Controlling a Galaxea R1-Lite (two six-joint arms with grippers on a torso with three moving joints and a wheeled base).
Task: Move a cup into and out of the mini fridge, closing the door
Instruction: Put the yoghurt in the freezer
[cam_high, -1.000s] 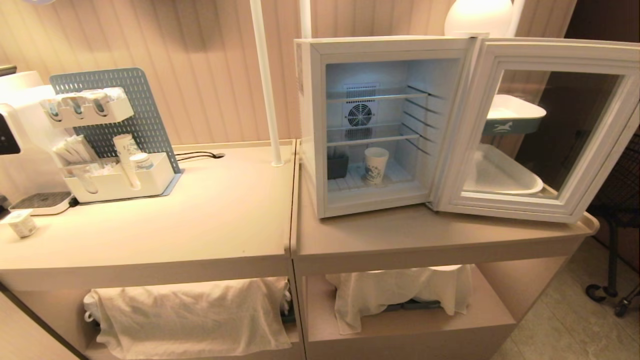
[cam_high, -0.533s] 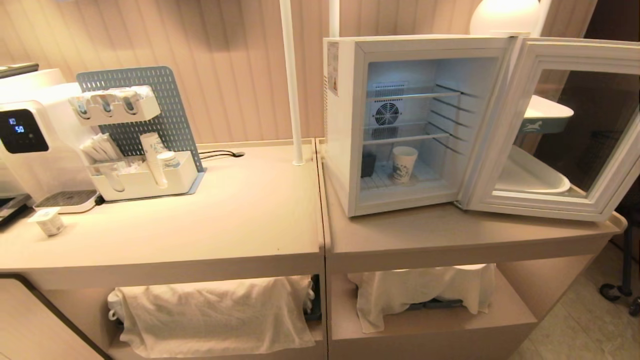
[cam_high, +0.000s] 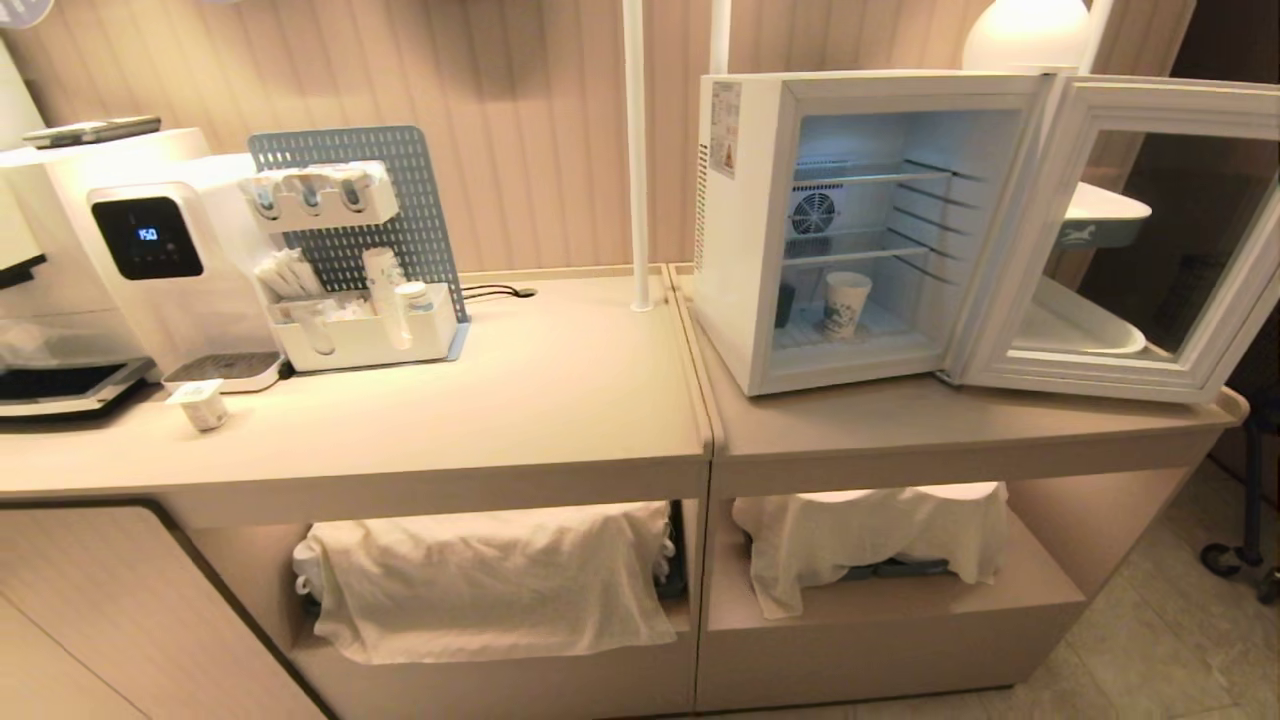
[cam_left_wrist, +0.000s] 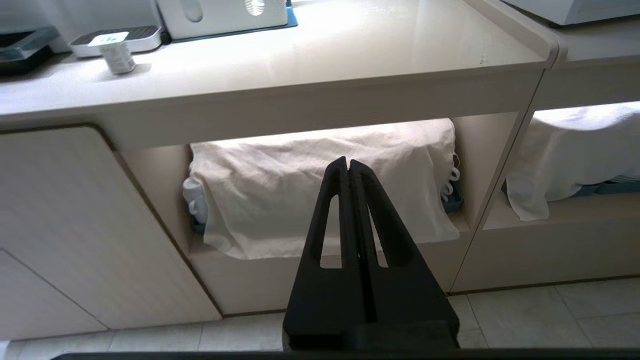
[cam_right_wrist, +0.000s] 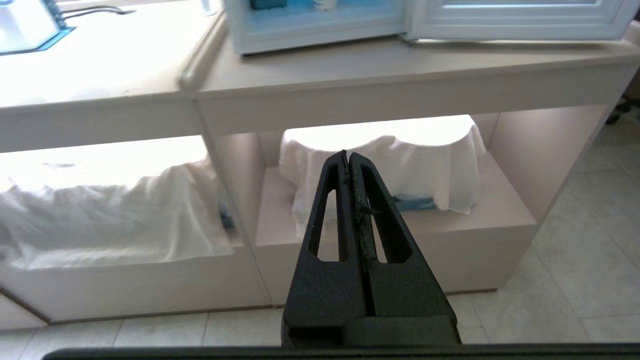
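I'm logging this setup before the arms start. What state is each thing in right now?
mini fridge: open, interior lit.
door: swung wide to the right.
cup: upright on the fridge floor, under the wire shelves.
drink machine: on, screen lit.
left gripper: shut, empty, low in front of the counter.
right gripper: shut, empty, low in front of the counter.

The number "150" is shown on the dark screen (cam_high: 146, 237) of the white drink machine (cam_high: 190, 280); nothing else can be read.
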